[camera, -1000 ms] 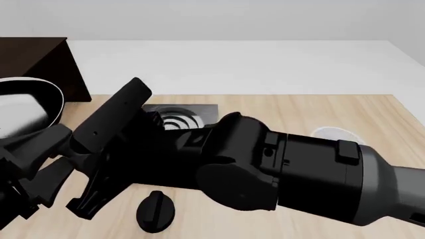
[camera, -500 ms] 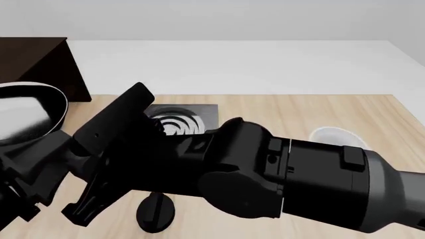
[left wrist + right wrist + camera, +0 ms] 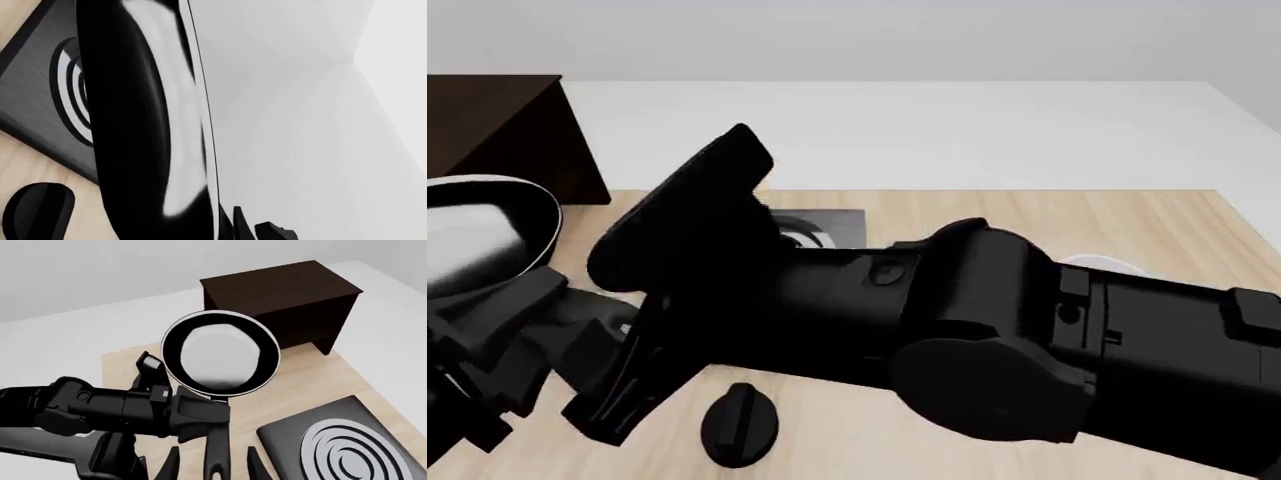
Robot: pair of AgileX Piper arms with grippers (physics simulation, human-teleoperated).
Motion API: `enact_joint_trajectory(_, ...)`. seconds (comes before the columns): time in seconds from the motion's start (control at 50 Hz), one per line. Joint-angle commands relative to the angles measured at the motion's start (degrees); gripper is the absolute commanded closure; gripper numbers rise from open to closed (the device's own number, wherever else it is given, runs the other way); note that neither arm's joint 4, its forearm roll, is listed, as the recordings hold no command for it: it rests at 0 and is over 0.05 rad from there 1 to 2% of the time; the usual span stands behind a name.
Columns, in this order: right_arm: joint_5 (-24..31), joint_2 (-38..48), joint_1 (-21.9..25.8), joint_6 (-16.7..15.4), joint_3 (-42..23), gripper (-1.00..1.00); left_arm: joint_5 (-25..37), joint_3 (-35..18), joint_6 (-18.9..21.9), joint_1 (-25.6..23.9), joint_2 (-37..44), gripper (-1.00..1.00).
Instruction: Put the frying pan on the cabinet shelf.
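Observation:
The frying pan, black with a pale grey inside, hangs in the air in front of the dark brown cabinet. Its inside faces the right wrist camera and its handle points away from the cabinet. My left gripper is shut on the handle close to the pan. My right gripper is open, with a finger on each side of the handle's end and a gap to each. In the front view the pan is at the far left, below the cabinet. In the left wrist view the pan shows edge-on, very close.
The black hob plate with silver rings lies on the wooden table, mostly hidden behind my right arm in the front view. A small black knob lies near the front edge. A white bowl's rim peeks out behind the right arm.
The pan has sunk slightly at the left edge. My right arm has swung up and right, hiding more of the hob and the bowl. The left gripper still holds the handle.

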Motion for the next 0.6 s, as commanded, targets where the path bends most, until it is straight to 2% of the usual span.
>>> enact_joint_trajectory(0.02,-0.52,-4.37,-1.04,0.29,2.29,-1.00,-0.44,-1.14,1.79,0.71,-0.19,1.00)
enact_joint_trajectory(0.18,0.57,-9.09,-1.95,1.25,4.31,-1.00,-0.29,-1.39,2.26,0.75,-0.27,1.00)
enact_joint_trajectory(0.2,0.44,-10.48,-2.78,1.38,4.90,-1.00,-0.23,-1.43,2.33,0.80,-0.24,1.00)
enact_joint_trajectory(0.24,-1.20,-14.66,-6.00,5.55,7.46,-1.00,-0.56,-1.01,2.43,0.89,-0.26,1.00)
enact_joint_trajectory(0.3,-1.86,-18.08,-7.74,5.22,10.67,-1.00,0.15,-1.73,3.23,0.78,-0.27,1.00)
enact_joint_trajectory(0.34,-2.49,-22.23,-10.85,6.30,14.09,-1.00,0.31,-1.91,3.12,0.68,-0.37,1.00)
enact_joint_trajectory(0.4,-1.81,-27.90,-14.56,4.84,17.52,-1.00,0.57,-2.06,3.19,0.77,-0.50,1.00)
enact_joint_trajectory(0.48,-0.21,-36.66,-19.45,8.48,23.49,-1.00,0.65,-2.17,3.38,0.68,-0.51,1.00)
enact_joint_trajectory(0.58,2.79,-45.91,-23.12,10.65,29.48,-1.00,0.42,-2.22,3.51,0.34,-0.23,1.00)
enact_joint_trajectory(0.6,3.82,-49.28,-25.01,11.71,31.52,-1.00,0.21,-1.93,3.50,0.29,-0.23,1.00)
